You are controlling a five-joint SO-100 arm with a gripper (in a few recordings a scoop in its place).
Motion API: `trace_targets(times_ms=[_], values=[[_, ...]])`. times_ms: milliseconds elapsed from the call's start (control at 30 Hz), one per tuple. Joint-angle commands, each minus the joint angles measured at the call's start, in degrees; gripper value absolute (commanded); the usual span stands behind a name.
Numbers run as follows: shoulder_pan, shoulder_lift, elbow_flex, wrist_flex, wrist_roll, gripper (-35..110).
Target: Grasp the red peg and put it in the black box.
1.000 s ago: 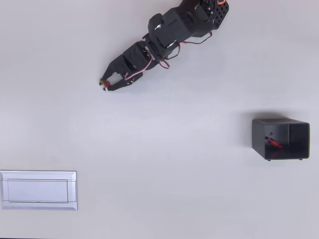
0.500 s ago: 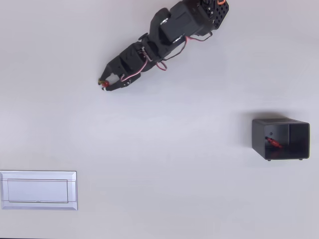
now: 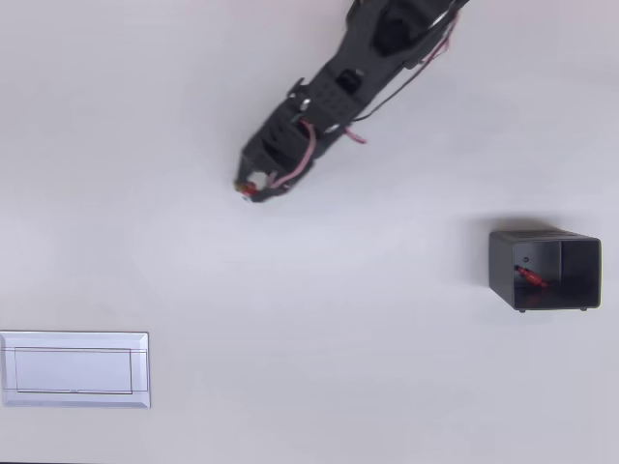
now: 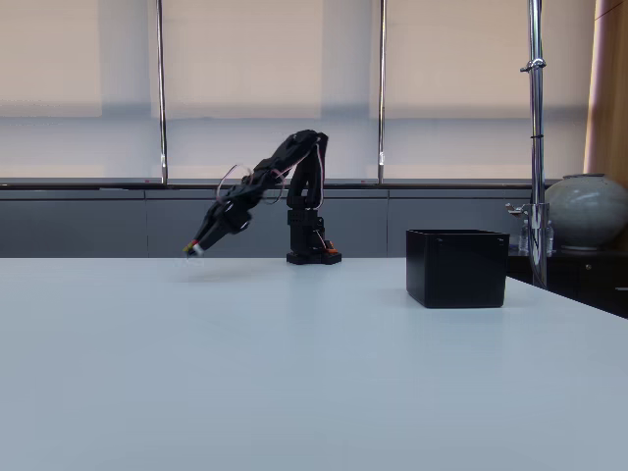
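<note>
In the overhead view, a white framed panel [image 3: 74,369] is lying far left of the black box [image 3: 545,270] on the table [image 3: 309,319]. The gripper [image 3: 249,188] is reaching out well to the box's upper left, its fingers pinching a red peg [image 3: 250,188]; in the fixed view, the gripper [image 4: 193,250] is hanging above the tabletop. A second red peg [image 3: 528,277] is lying inside the black box.

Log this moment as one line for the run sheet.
pincer: shut on red peg, off the table | black box: upright, second red peg inside | white panel: untouched
</note>
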Motion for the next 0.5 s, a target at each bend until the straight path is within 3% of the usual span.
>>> trace_targets(times_ms=[0,100,267,467], values=[[-5.4,-13.3,0.4,2.6,0.4,0],[-9.4,-12.7,-1.6,-4.3,2.3,0],[-15.4,-7.9,-13.2,-32.8,6.2,0],[-23.8,-4.2,-13.2,-39.1,6.1,0]])
